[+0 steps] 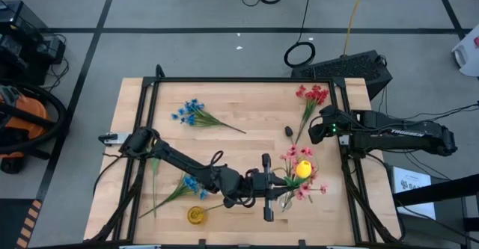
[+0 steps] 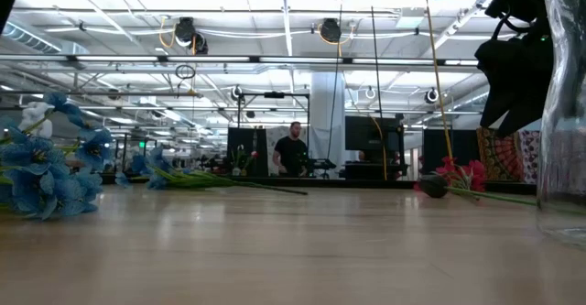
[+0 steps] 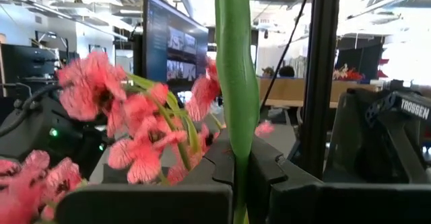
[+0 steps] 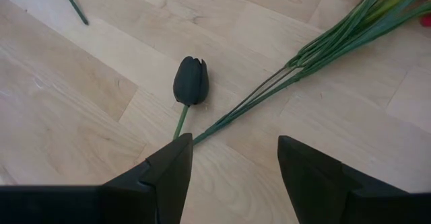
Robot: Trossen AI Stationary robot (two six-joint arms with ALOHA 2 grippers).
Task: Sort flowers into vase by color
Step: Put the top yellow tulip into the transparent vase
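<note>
My left gripper reaches across the near middle of the table to the pink flowers and is shut on a thick green stem. The yellow bud shows just beyond its fingers, among the pink blossoms. The pink sprigs stand in a clear glass vase, which is also seen in the low view. My right gripper hovers open over a dark tulip bud lying on the table beside the red sprig's stems. My left gripper pinches the thick green stem between its two fingers, coming level from the table's left. The stem runs across the fingers and rises above them. Where its lower end goes is hidden by the gripper.
Two blue sprigs lie on the table, one at the far left and one by the left arm. The red sprig lies at the far right. A small yellow flower lies at the near edge. A black frame rings the table.
</note>
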